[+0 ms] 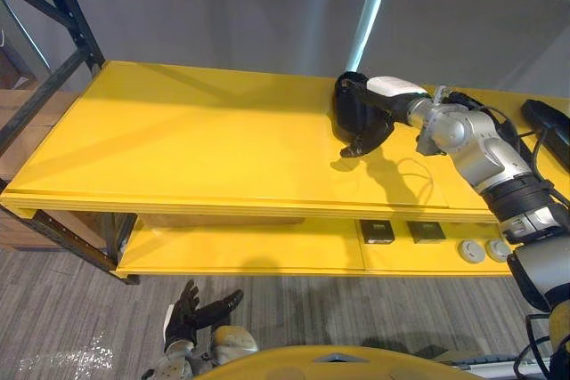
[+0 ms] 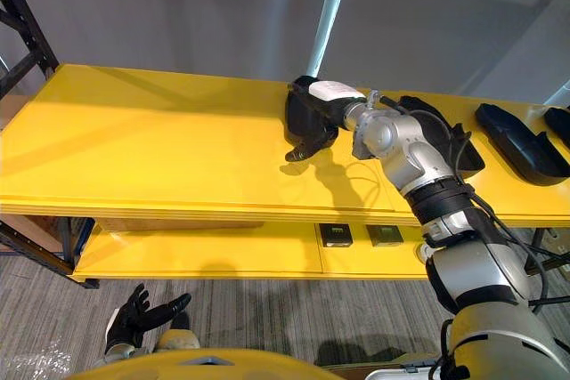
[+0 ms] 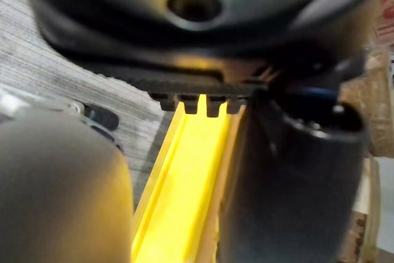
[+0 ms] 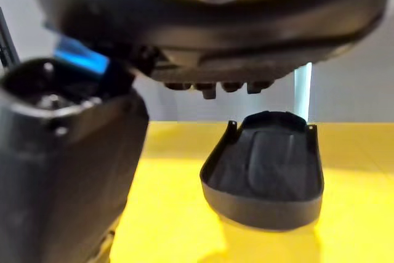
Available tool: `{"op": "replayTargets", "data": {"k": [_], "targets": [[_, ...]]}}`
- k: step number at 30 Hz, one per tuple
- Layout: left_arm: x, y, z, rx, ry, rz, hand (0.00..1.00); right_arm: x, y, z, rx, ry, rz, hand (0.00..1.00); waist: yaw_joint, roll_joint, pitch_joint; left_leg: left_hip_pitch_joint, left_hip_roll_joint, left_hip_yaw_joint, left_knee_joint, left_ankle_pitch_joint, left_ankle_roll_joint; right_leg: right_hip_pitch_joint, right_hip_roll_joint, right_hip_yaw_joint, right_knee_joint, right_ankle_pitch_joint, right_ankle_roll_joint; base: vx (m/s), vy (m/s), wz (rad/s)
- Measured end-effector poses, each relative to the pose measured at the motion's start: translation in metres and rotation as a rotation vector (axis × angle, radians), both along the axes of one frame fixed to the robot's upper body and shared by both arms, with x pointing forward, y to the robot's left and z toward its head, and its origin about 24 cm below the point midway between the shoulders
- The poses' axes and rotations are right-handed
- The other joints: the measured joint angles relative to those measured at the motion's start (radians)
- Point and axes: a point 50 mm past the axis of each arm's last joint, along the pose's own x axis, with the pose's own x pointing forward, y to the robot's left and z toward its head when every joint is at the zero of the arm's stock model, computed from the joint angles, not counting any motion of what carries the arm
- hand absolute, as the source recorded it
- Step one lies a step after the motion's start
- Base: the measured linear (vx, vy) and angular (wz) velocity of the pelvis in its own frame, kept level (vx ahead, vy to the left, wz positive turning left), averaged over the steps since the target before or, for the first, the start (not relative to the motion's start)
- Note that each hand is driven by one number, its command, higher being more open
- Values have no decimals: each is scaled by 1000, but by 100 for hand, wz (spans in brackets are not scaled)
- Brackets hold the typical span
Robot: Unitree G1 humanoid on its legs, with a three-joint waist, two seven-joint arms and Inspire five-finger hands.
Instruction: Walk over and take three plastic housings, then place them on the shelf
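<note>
1. The top board (image 1: 196, 140) of the shelf is a broad, smooth, glossy yellow slab with a layered front edge.
2. The right hand (image 4: 203, 35), dark with a white cover on its back, is low over the top board, near its back edge and right of its middle.
3. A plastic housing (image 4: 261, 170) shows just past that hand, over the top board. It is a matte black, thin-walled shell, rounded at one end, with a raised rim. From the head it merges with the hand, so I cannot tell whether the hand grips it or whether it rests on the board.
4. A second housing (image 2: 521, 144), long, black and boat-shaped, lies toward the top board's right end.
5. The left hand (image 1: 191, 313) hangs below and in front of the top board, over the grey streaked floor (image 1: 71, 309). Its fingers are spread, relaxed and empty.
6. Under the top board, a lower board (image 1: 240, 251), also yellow, carries two small dark square parts (image 1: 378, 231) and two white round discs (image 1: 472, 251).
7. A dark metal frame (image 1: 62, 6) stands at the top board's left end.
</note>
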Motion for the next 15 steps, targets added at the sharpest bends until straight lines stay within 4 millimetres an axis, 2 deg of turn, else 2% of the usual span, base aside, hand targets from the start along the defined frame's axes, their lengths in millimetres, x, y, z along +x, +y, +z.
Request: {"op": "replayTargets", "data": {"k": [6,15], "targets": [[0,1,-1,-4,4,-8,100,4,-3,-11,-74,148,-12,100,2,0,0,2,2,1,0,0,-1,0,2,1,-2,0,-1,0,0,0],[-1,2,-2,-3,19,-14,100,9,-8,-11,-157,218,-27,100,2,0,0,5,6,9,0,-1,-2,-2,4,9,-5,-1,-2,1,1,-1]]}}
